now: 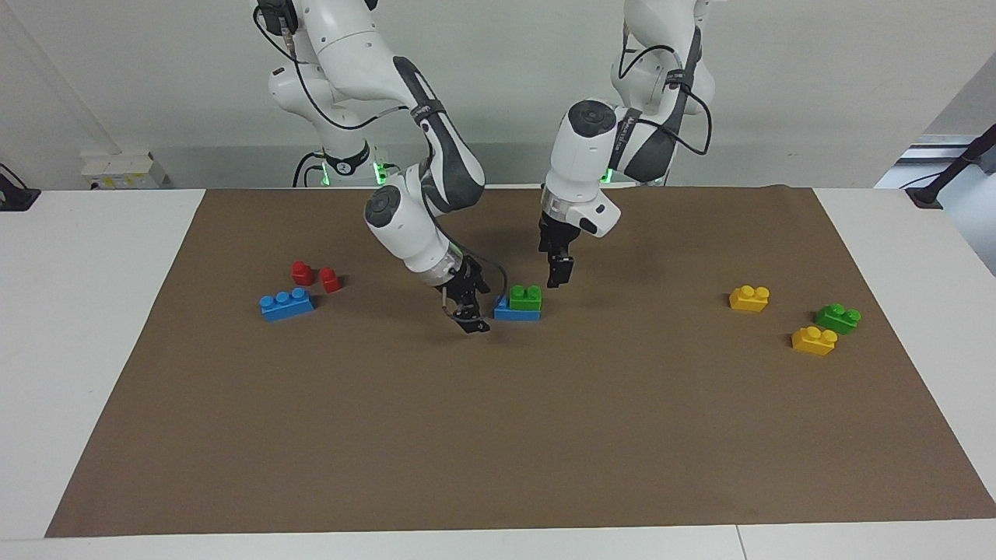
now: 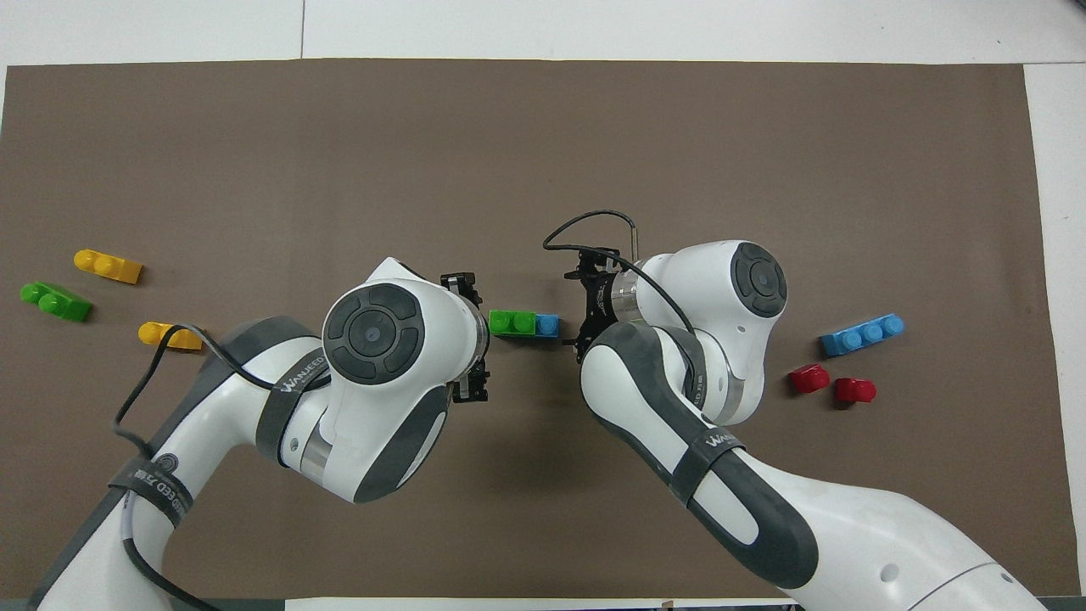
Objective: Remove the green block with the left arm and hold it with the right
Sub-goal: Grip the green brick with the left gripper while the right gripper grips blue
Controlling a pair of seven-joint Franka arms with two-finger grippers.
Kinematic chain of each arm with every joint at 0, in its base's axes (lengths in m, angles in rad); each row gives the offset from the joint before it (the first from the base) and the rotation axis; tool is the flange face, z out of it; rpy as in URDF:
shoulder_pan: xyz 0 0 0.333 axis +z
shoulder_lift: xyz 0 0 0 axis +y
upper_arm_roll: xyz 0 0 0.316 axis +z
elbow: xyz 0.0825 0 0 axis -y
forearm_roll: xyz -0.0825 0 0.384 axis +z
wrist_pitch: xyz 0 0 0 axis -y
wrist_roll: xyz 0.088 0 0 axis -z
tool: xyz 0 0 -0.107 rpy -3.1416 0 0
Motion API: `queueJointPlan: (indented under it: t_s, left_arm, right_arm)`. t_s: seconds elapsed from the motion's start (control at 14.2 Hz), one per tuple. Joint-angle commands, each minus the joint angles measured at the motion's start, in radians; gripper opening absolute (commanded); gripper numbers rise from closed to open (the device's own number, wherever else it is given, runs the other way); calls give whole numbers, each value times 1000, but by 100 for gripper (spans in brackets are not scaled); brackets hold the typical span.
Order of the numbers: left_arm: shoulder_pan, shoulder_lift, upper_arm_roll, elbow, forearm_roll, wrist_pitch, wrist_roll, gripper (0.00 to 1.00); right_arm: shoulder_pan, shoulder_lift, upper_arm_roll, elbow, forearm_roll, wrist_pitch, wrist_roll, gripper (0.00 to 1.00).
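Observation:
A green block [image 1: 525, 297] is pressed onto a blue brick [image 1: 510, 313] in the middle of the brown mat; the pair also shows in the overhead view, green block [image 2: 512, 322] and blue brick [image 2: 548, 326]. The green block covers the blue brick's end toward the left arm. My left gripper [image 1: 559, 272] [image 2: 477, 338] hangs open well above the mat, beside the green block and apart from it. My right gripper [image 1: 472, 307] [image 2: 585, 307] is open and low at the blue brick's bare end, holding nothing.
A second green block [image 1: 838, 317] [image 2: 55, 300] and two yellow bricks [image 1: 749, 298] [image 1: 814, 340] lie toward the left arm's end. A blue three-stud brick [image 1: 286, 303] and two red pieces [image 1: 302, 272] [image 1: 330, 279] lie toward the right arm's end.

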Motion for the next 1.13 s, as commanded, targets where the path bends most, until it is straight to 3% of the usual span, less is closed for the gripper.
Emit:
queueJointPlan:
  t_s: [0.0,0.49,0.71,0.92,1.06]
  left_arm:
    - [-21,22,17,-4,-8,48,-34,100]
    - [-23,84,17,7,-8,126,-60,100]
    - [-30,134,17,26,-7,140,-69,100]
    - [-37,139,18,26,-5,141,-69,100]
    - [-35,141,18,24,-5,141,-67,100]
  right_arm:
    - [6,18,0,9,22,23,3,97]
    - [55,61,-2,17,59,90,-5,93]
    - [55,63,-2,15,59,93,-8,65]
    - [53,63,-2,15,59,92,-17,2]
    - [53,63,-2,14,59,89,-42,0]
